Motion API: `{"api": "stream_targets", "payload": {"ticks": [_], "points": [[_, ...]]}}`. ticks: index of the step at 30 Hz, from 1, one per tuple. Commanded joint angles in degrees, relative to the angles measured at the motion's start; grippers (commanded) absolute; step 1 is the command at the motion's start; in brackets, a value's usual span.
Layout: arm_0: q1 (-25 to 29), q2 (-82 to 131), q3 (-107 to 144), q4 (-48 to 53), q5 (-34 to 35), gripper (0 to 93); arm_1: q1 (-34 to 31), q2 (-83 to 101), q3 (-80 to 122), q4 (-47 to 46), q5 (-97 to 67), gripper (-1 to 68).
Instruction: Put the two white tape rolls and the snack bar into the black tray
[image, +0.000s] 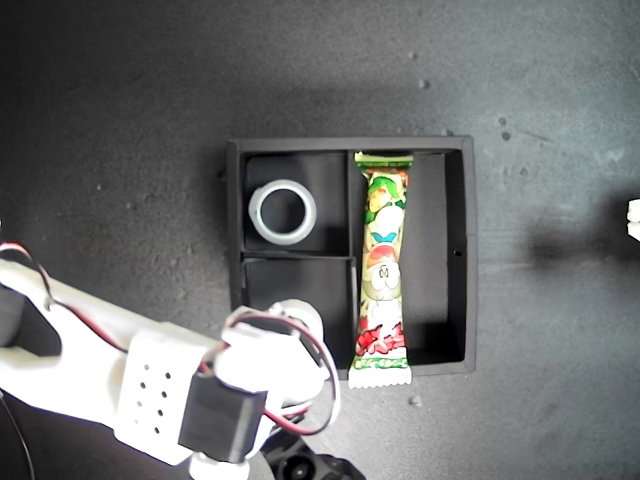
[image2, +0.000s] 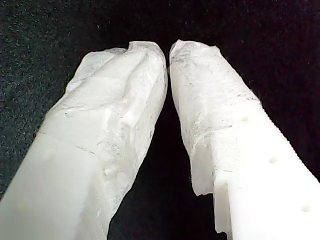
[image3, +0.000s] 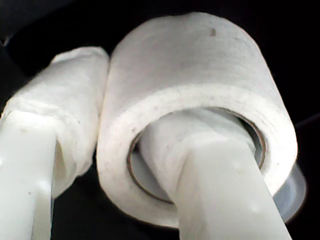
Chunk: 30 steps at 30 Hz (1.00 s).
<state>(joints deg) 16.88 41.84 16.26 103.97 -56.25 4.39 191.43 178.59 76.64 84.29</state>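
Note:
The black tray (image: 470, 250) lies in the middle of the exterior view. One white tape roll (image: 262, 222) lies flat in its upper small compartment. The snack bar (image: 383, 270) lies lengthwise in the long compartment, its near crimped end resting over the tray's front wall. My second gripper (image3: 125, 100) is shut on the other white tape roll (image3: 190, 60), one finger through its centre and one outside. In the exterior view that roll (image: 296, 314) hangs over the lower small compartment. My first gripper (image2: 167, 50) is shut on nothing, above the dark mat.
The second arm (image: 150, 390), with red and black wires, reaches in from the exterior view's lower left and covers part of the tray's front left corner. A small white part (image: 634, 220) shows at that view's right edge. Dark mat surrounds the tray.

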Motion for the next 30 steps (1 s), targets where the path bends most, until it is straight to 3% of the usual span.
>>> {"api": "stream_targets", "payload": {"ticks": [1,12,30], "points": [[0.2,0.4,-2.9,1.1,-0.7,0.1,0.2,0.6,0.4,0.2,-0.4,0.9],[0.9,1.8,-1.7,1.1,-1.1,9.7,-0.1,0.6,0.4,0.2,-0.4,1.0],[-0.6,17.9,8.3,1.1,0.9,9.6,-0.2,0.6,0.4,0.2,-0.4,1.0]]}}
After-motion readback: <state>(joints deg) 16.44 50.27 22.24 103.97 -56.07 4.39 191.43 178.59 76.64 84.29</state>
